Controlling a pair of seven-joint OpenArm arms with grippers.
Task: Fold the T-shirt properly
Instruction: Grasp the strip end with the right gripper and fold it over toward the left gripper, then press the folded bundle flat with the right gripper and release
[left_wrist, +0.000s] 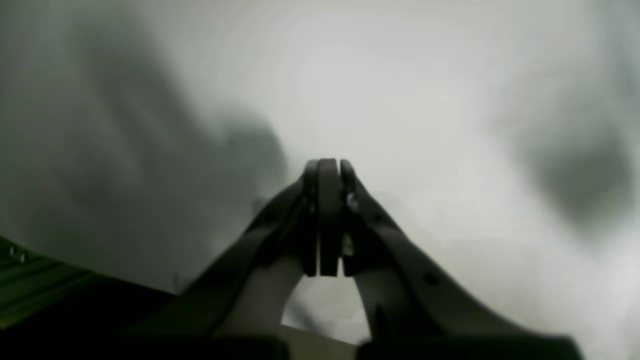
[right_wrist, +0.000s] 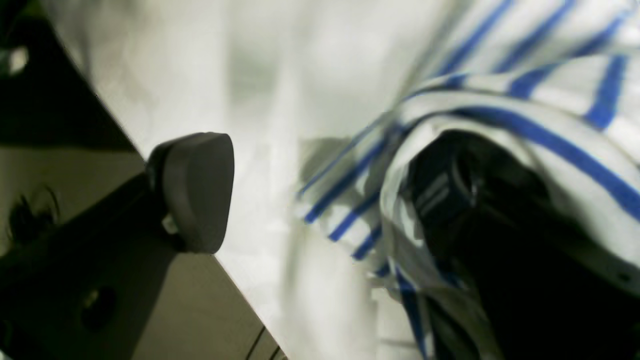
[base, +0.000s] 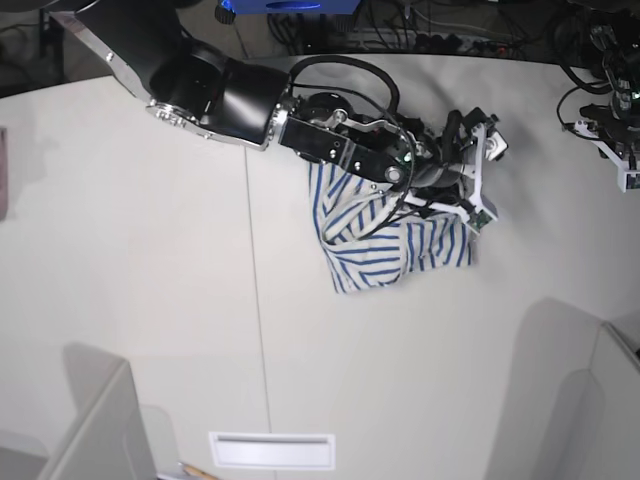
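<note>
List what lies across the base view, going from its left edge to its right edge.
Pinkish cloth at the left edge → white tray-like rectangle near the bottom → striped T-shirt → left gripper at the far right.

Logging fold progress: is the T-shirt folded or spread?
Neither: the T-shirt lies bunched. The base view shows it crumpled, stripes running in different directions; the right wrist view shows loose fabric draped around one finger.
</note>
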